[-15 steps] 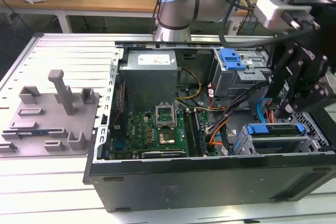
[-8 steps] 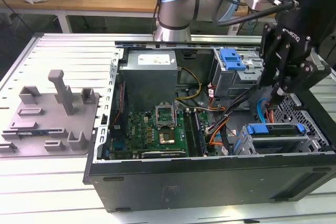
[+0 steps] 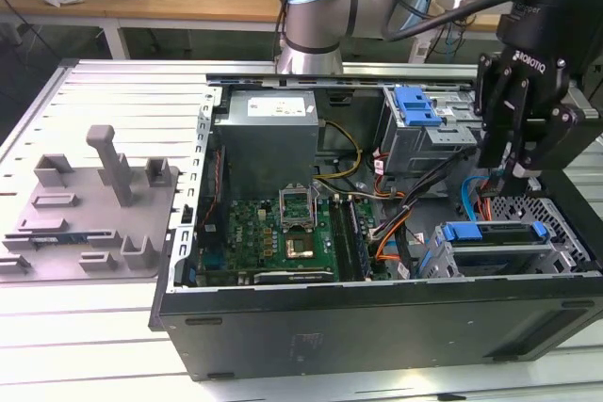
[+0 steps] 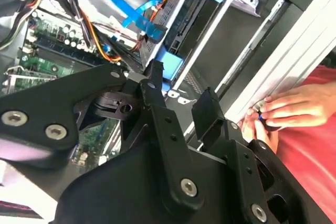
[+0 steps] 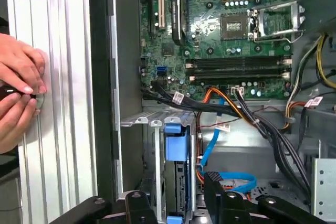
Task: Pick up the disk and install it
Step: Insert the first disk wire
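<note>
The counter [image 3: 94, 345] carries an open computer case [image 3: 377, 327] lying on its side. The drive cage [image 3: 435, 261] occupies the case's near corner, at the exterior view's right. The claw [image 3: 515, 172] hangs directly above this cage, pointing down. Its fingers [image 4: 157, 85] stand moderately apart with nothing between them, so the claw is empty.

The disk [image 5: 176, 145] stands on edge in a cage slot with its blue carrier uppermost. It lies just below the fingertips and is not touched by them. Blue and orange cables [image 5: 212, 145] run just beside the disk, on the motherboard side. A person's hands [image 5: 18, 93] rest on the counter outside the case wall, near the cage.

Judgement: the step in hand is at the disk's slot, with no grip made. Whether the disk is fully seated cannot be told. Any closing move calls for the fingers to straddle the carrier squarely, clear of the cables and the cage rails.
</note>
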